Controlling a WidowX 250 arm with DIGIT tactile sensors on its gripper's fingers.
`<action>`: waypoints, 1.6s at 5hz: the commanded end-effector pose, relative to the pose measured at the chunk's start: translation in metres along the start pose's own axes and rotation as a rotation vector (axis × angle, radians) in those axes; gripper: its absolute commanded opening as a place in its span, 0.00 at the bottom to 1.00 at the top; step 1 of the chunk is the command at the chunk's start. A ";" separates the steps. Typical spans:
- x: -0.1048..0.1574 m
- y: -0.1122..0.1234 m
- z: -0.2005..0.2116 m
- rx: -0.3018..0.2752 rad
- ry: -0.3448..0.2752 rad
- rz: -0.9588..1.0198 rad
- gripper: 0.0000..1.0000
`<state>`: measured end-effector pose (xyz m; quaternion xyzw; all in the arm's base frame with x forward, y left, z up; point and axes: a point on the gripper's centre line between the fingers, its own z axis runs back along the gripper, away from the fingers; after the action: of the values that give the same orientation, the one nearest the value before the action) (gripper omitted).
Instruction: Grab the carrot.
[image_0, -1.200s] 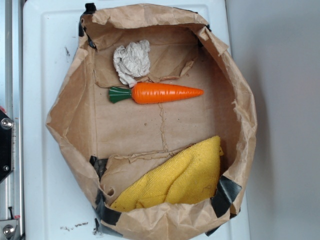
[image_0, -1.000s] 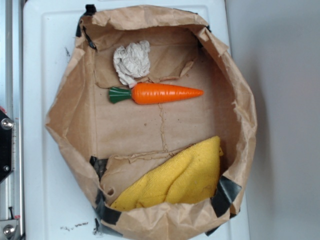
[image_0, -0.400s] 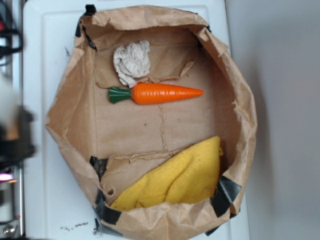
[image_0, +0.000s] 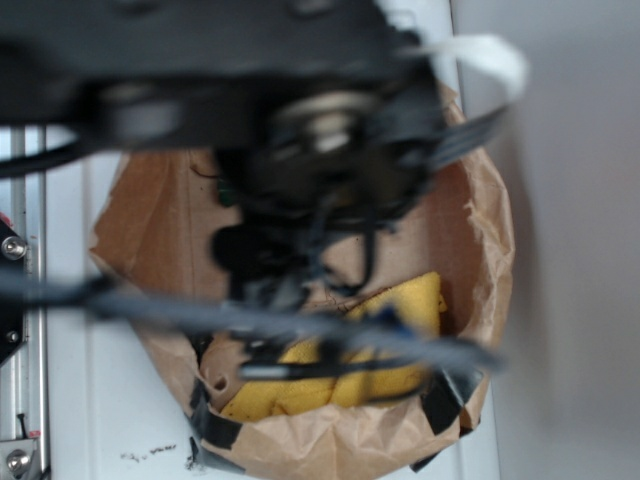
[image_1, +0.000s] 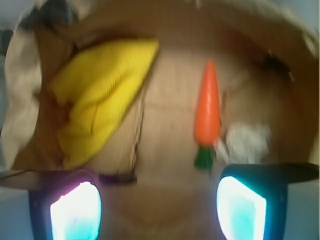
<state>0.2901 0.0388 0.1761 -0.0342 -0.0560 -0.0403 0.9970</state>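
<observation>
In the wrist view the orange carrot (image_1: 208, 107) lies on the brown paper floor, tip pointing up the frame, its green stem (image_1: 203, 156) toward the fingers. My gripper (image_1: 157, 210) is open and empty, its two glowing fingers (image_1: 76, 211) wide apart at the bottom edge, above the bag and short of the carrot. The stem sits just up from the right finger (image_1: 241, 209). In the exterior view the blurred black arm (image_0: 300, 150) covers all of the carrot but a bit of its green stem.
A yellow cloth (image_1: 102, 92) lies left of the carrot and shows in the exterior view (image_0: 400, 300) under the arm. A crumpled white paper ball (image_1: 245, 142) sits right of the stem. The torn brown paper bag walls (image_0: 490, 230) ring everything, taped on a white surface (image_0: 90, 400).
The arm has swung in from the left edge and now hangs over the bag, hiding the paper ball and most of the carrot in the exterior view. The carrot and cloth have not moved.
</observation>
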 end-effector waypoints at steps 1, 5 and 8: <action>0.008 0.002 0.020 0.020 -0.073 0.001 1.00; 0.004 -0.007 -0.033 0.072 -0.065 -0.070 1.00; 0.032 0.010 -0.104 0.151 -0.043 -0.070 1.00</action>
<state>0.3211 0.0437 0.0562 0.0336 -0.0444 -0.0620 0.9965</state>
